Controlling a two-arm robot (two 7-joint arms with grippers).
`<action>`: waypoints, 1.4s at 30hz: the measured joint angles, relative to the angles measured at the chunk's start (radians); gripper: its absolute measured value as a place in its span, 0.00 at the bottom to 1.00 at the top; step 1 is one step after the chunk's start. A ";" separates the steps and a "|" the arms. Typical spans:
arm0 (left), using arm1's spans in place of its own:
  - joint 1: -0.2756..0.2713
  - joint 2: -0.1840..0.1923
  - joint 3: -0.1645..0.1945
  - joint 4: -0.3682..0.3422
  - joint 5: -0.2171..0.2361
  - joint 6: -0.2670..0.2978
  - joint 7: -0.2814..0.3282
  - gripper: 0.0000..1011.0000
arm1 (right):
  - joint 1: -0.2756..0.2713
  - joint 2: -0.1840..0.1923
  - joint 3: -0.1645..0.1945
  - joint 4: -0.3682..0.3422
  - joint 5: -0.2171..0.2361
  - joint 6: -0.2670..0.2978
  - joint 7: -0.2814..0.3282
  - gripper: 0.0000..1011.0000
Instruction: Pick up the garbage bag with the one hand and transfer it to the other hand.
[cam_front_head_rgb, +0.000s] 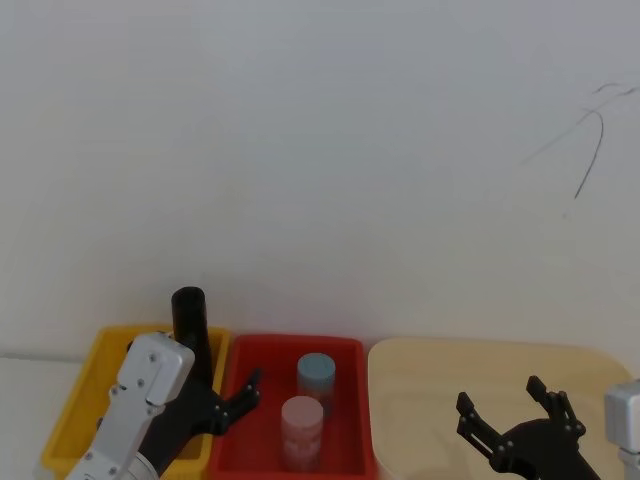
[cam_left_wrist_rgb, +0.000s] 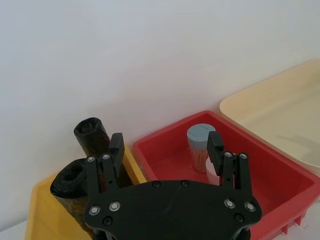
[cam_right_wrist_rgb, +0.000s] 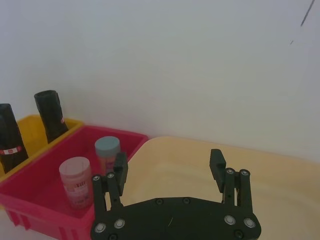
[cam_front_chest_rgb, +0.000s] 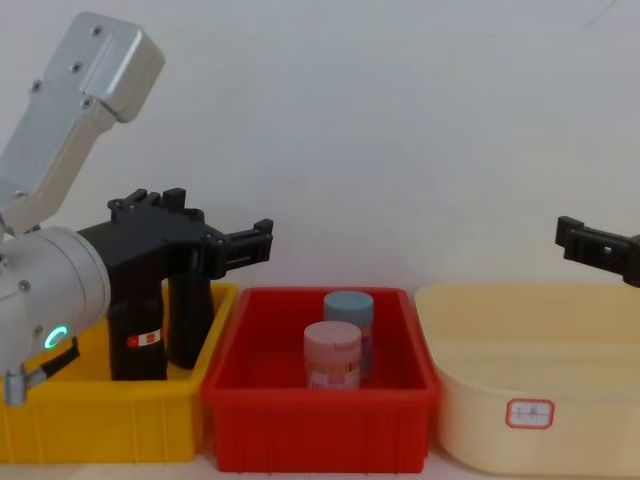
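The labelled garbage bag (cam_front_chest_rgb: 135, 358) stands in the yellow bin (cam_front_chest_rgb: 100, 430), at eight o'clock of the left gripper (cam_left_wrist_rgb: 166, 145), whose jaws are apart. The right gripper (cam_right_wrist_rgb: 169, 162) hangs spread at three o'clock. My worry is that the left one clamps the plain roll (cam_front_chest_rgb: 188, 325) just beside the bag.

Three containers stood in a row before me: a yellow bin (cam_front_chest_rgb: 100, 425) on my left, a red bin (cam_front_chest_rgb: 320, 430) in the middle, and a cream tub (cam_front_chest_rgb: 600, 400) on my right, with a small white label (cam_front_chest_rgb: 529, 412) on its front. In the red bin two jars stood upright, the pink jar (cam_front_chest_rgb: 332, 355) just before the blue-capped jar (cam_front_chest_rgb: 348, 305). A slim black roll (cam_right_wrist_rgb: 50, 112) stood at the yellow bin's back.
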 joint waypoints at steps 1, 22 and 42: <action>0.000 0.000 0.000 0.000 0.000 0.000 0.000 0.99 | 0.000 0.000 0.000 0.000 0.000 0.000 0.000 0.99; 0.000 0.000 0.000 0.000 0.000 0.000 0.000 0.99 | 0.000 0.000 0.000 0.000 0.000 0.000 0.000 0.99; 0.000 0.000 0.000 0.000 0.000 0.000 0.000 0.99 | 0.000 0.000 0.000 0.000 0.000 0.000 0.000 0.99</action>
